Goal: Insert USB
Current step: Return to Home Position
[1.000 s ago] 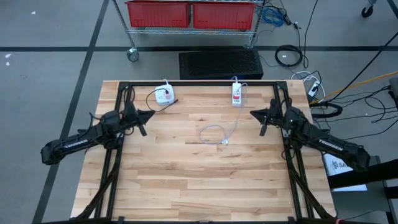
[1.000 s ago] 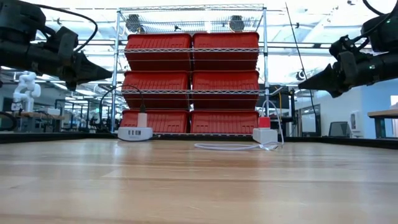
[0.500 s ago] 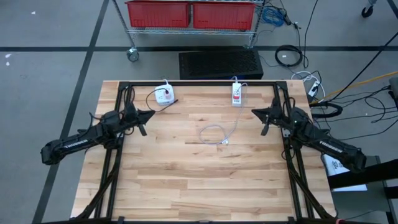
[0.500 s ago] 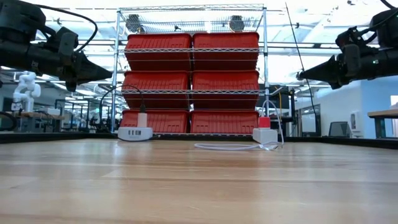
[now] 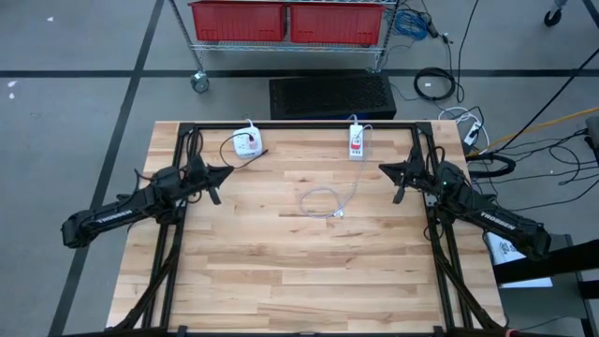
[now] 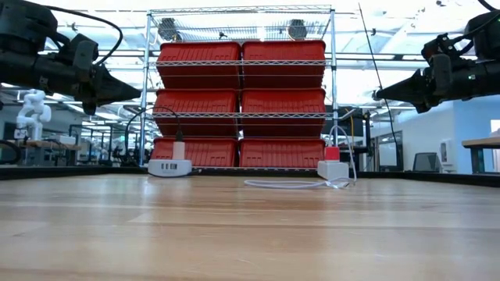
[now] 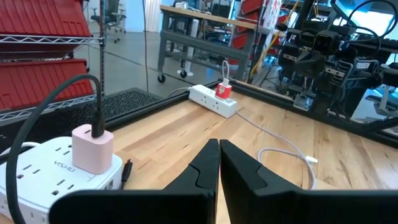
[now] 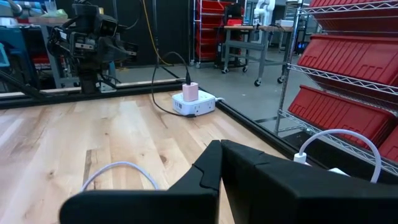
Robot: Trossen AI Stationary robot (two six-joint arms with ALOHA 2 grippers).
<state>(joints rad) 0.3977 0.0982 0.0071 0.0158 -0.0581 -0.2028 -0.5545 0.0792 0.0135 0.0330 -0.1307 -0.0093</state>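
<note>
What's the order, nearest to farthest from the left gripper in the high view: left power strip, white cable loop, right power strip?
From the left gripper, which is shut:
1. left power strip, close by, at the back left.
2. white cable loop, in the middle.
3. right power strip, at the back edge, right of centre.

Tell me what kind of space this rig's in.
Probably a robotics lab: a wire rack of red bins behind the table, loose cables on the floor, a small white robot arm farther back.
</note>
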